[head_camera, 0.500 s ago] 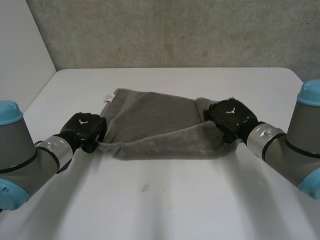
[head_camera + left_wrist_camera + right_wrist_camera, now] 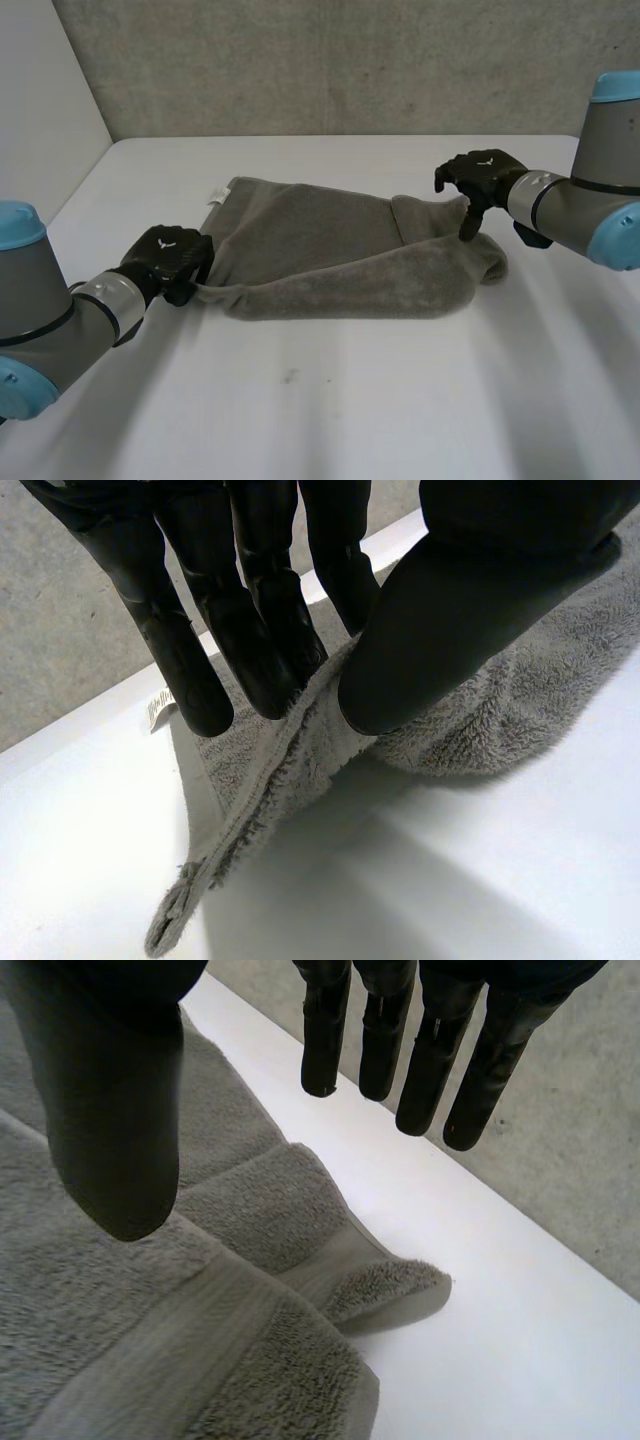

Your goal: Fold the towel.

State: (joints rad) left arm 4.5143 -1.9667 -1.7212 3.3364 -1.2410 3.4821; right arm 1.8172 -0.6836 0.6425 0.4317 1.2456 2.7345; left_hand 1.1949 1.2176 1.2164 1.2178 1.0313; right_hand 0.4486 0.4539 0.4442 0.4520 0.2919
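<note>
A: Work surface?
B: White table [image 2: 330, 420], flat and matte. One small dark mark [image 2: 290, 376] lies on its near half.
A: Backdrop?
B: Grey wall [image 2: 350, 60], rough like concrete, rising from the table's far edge.
A: Side boundary?
B: Plain white panel [image 2: 40, 100] on the left. It meets the grey wall in a corner and borders the table's left edge.

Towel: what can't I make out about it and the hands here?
- Head view: the left hand covers its own pinch on the towel corner.
- Head view: the white label is too small to read.
- Right wrist view: the thumb of the right hand hides whether it touches the towel.
- Every view: the folded-over layer hides the towel beneath it.
</note>
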